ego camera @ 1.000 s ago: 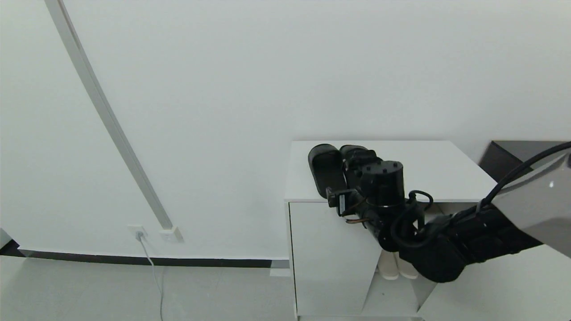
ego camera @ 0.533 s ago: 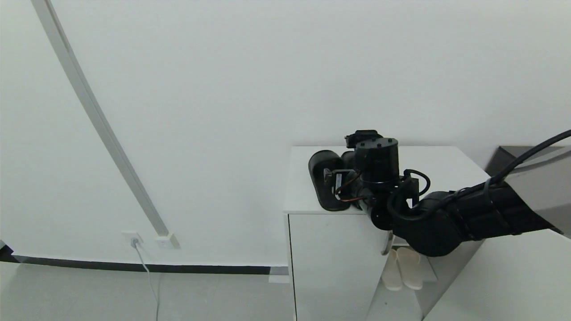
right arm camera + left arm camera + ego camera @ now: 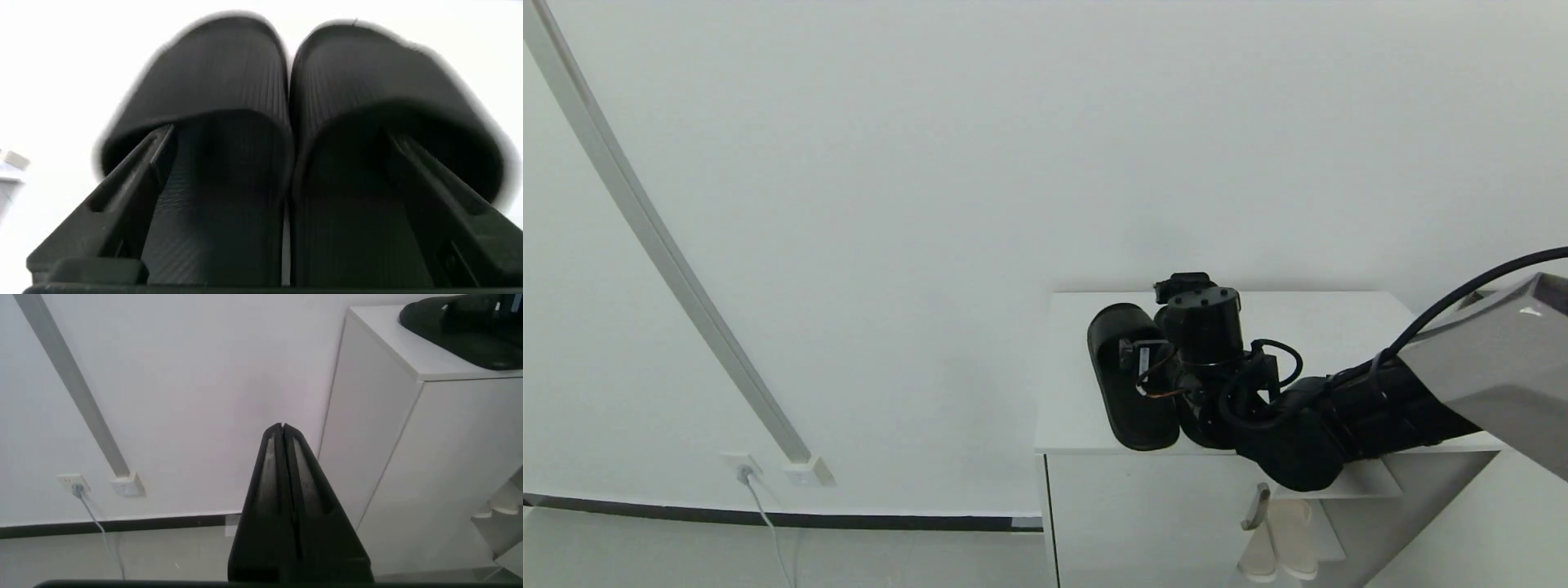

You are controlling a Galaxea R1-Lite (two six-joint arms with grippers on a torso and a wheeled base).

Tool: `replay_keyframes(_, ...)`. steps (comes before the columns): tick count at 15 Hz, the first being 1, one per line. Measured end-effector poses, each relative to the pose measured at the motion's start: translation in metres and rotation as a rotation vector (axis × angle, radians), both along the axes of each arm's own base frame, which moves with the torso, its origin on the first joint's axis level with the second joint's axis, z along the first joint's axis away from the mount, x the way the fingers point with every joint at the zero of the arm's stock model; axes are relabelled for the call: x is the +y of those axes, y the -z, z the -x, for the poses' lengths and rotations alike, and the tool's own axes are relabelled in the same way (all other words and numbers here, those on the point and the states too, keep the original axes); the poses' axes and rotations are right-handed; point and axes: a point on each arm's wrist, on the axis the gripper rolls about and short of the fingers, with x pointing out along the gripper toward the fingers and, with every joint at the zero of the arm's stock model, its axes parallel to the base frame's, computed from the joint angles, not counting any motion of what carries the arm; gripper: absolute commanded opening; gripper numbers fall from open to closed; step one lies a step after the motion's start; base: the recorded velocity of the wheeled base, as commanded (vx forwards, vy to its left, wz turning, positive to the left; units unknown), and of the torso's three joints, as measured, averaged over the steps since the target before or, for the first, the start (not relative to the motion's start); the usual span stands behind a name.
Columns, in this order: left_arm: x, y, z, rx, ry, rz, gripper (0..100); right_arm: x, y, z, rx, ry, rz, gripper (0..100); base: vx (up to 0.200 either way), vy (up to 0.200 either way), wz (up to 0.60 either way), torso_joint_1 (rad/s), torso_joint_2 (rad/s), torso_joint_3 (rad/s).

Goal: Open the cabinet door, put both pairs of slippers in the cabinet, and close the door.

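My right gripper [image 3: 280,135] is spread wide, one finger over each footbed of the pair of black ribbed rubbery slippers [image 3: 1131,384]. The pair lies at the flat white cabinet top's [image 3: 1331,327] front edge, near its left corner, with bare top to the right. A pair of cream slippers [image 3: 1278,543] sits inside the cabinet below. My left gripper [image 3: 283,433] hangs clenched off the cabinet's left side.

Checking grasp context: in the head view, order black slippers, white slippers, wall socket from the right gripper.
1. Black slippers, on the cabinet, at the right gripper.
2. White slippers, below, inside the cabinet.
3. Wall socket, far left, low.
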Motion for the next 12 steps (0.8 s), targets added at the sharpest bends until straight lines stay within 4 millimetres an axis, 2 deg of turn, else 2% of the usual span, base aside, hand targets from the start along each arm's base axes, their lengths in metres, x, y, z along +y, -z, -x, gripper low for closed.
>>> replay_keyframes(8, 0.000, 0.000, 0.000, -0.001, -0.001, 0.000, 0, -0.001, 0.017, -0.041, -0.025, 0.005, -0.009, 100, 0.000, 0.000, 0.00, 0.000, 0.00, 0.000)
replay_keyframes(12, 0.000, 0.000, 0.000, -0.002, 0.000, 0.000, 0, 0.000, 0.024, -0.050, -0.055, 0.009, 0.007, 100, 0.000, 0.000, 0.00, 0.000, 0.00, 0.000)
